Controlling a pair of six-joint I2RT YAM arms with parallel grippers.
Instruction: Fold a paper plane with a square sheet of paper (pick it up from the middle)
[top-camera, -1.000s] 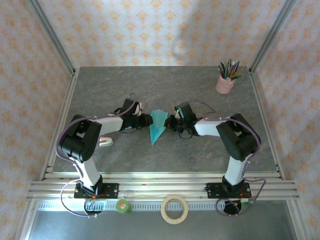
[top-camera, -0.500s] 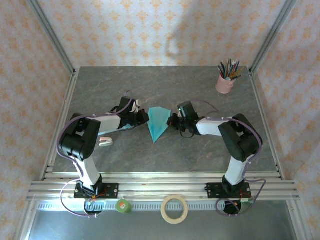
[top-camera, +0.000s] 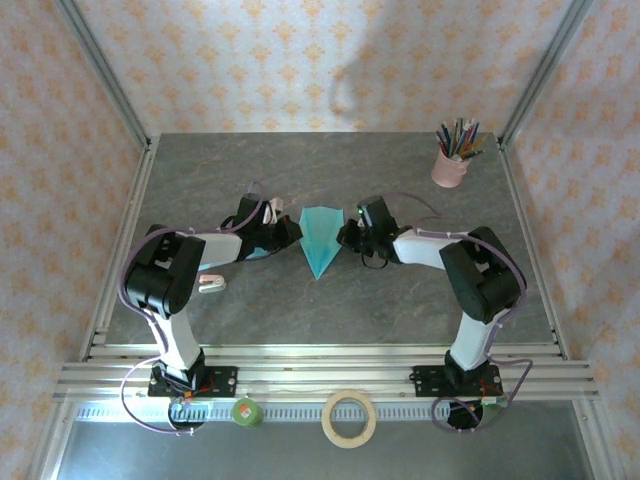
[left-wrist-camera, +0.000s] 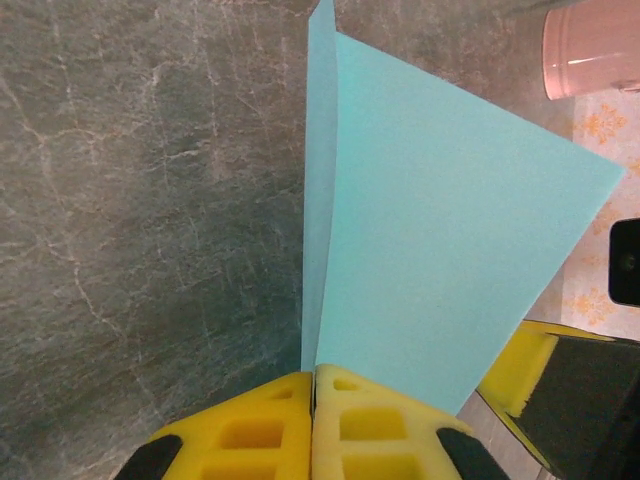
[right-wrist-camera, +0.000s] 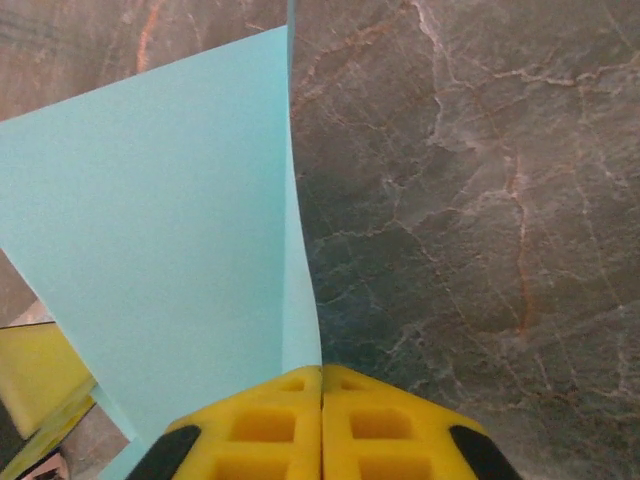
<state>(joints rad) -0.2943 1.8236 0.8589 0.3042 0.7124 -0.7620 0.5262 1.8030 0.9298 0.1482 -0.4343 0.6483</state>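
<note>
The left gripper (left-wrist-camera: 312, 382) is clenched, its two yellow pads pressed flat together on a thin upright flap of the paper plane (top-camera: 320, 237). From that pinch the flap runs straight ahead along the plane's left edge, and one turquoise wing spreads off to the side. The right gripper (right-wrist-camera: 321, 376) is clenched in the same way on an upright fold at the plane's other side, and a broad wing fans out beside it.

From above, the two grippers face each other with the plane between them, each touching one edge. The plane's wide end is on the side towards the pink cup (top-camera: 449, 168) of pencils, and its sharp nose points away from the cup's row, towards the arm bases. The plane is well apart from the cup, to the cup's left and nearer the arms, over the grey marbled tabletop (top-camera: 400, 300). Whether its nose touches the tabletop cannot be told.
</note>
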